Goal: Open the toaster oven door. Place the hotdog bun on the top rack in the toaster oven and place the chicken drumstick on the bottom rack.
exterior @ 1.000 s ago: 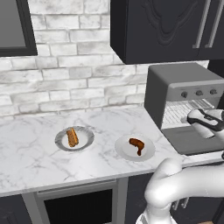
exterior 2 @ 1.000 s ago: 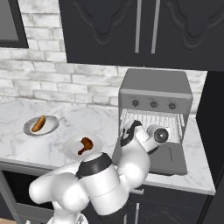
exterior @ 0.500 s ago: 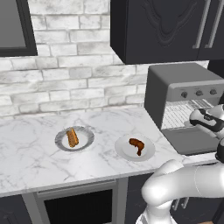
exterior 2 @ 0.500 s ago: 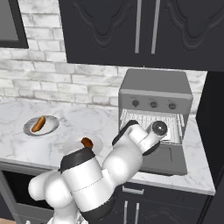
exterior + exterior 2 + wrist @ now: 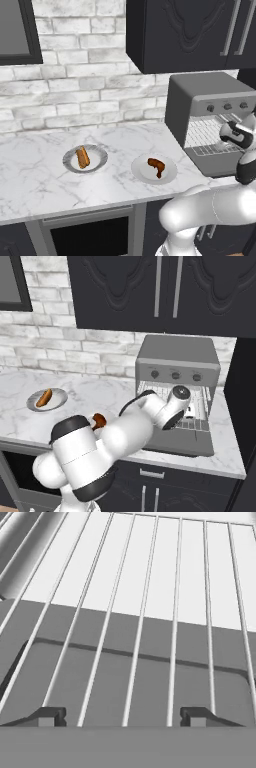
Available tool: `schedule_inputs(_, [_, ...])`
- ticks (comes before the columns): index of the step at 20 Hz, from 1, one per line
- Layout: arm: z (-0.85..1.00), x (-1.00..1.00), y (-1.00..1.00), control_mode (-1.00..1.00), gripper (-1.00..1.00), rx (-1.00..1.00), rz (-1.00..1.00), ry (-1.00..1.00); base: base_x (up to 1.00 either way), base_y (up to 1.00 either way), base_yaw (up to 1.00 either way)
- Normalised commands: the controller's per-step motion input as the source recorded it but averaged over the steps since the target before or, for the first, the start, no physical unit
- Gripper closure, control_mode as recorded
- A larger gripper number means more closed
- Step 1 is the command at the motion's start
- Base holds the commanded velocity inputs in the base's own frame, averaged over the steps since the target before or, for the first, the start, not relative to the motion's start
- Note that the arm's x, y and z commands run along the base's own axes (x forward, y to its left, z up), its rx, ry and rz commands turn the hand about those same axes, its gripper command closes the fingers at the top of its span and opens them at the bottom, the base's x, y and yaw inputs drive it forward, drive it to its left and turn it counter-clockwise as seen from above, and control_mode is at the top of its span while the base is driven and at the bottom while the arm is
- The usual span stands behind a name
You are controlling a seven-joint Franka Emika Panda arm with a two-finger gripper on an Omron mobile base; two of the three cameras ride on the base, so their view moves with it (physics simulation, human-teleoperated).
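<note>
Marble counter (image 5: 40, 170) runs under a white brick wall, w/ the dark grey toaster oven (image 5: 200, 95) at its right end, below black cabinets (image 5: 165, 291). Oven door (image 5: 220, 162) is folded down flat in front of the box, so the wire racks (image 5: 205, 132) inside are exposed; three small knobs (image 5: 175, 375) sit in a row above the opening.

Gripper (image 5: 122, 716) is right at the oven mouth, just above the lowered door, looking along the thin rack wires at close range. Its two dark tips stand wide apart w/ nothing between them, so it's open and empty. Arm wrist (image 5: 175, 401) sits in front of the opening in the right base view.

Hotdog bun (image 5: 82, 157) lies on a small grey plate (image 5: 97, 167) mid-counter, well left of the oven. Chicken drumstick (image 5: 156, 166) lies on a second plate (image 5: 142, 172), between the bun's plate and the oven, near the oven's left side. Both plates are apart from each other.
</note>
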Motion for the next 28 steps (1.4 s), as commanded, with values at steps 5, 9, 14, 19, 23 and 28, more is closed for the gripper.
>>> schedule_inputs(5, [-1.00, -1.00, 0.24, -1.00, -1.00, 0.00, 0.01, 0.28, 0.00, 0.00, 0.00])
schedule_inputs(9, [-1.00, -1.00, 0.20, -1.00, -1.00, 0.00, 0.01, 0.28, 0.00, 0.00, 0.00])
schedule_inputs(14, [0.10, -0.48, 0.03, -1.00, -1.00, 0.00, 0.01, 0.12, 0.00, 0.00, 0.00])
schedule_inputs(19, [1.00, -0.60, 0.06, -1.00, -1.00, 0.00, 0.00, 0.00, 0.00, 0.00, 0.00])
schedule_inputs(23, [0.81, -0.16, 0.46, -1.00, -1.00, 0.05, 0.00, 0.02, 0.00, 0.00, 0.00])
schedule_inputs(28, [0.44, 0.00, 0.93, -1.00, -1.00, 0.01, -0.01, 0.01, 0.00, 0.00, 0.00])
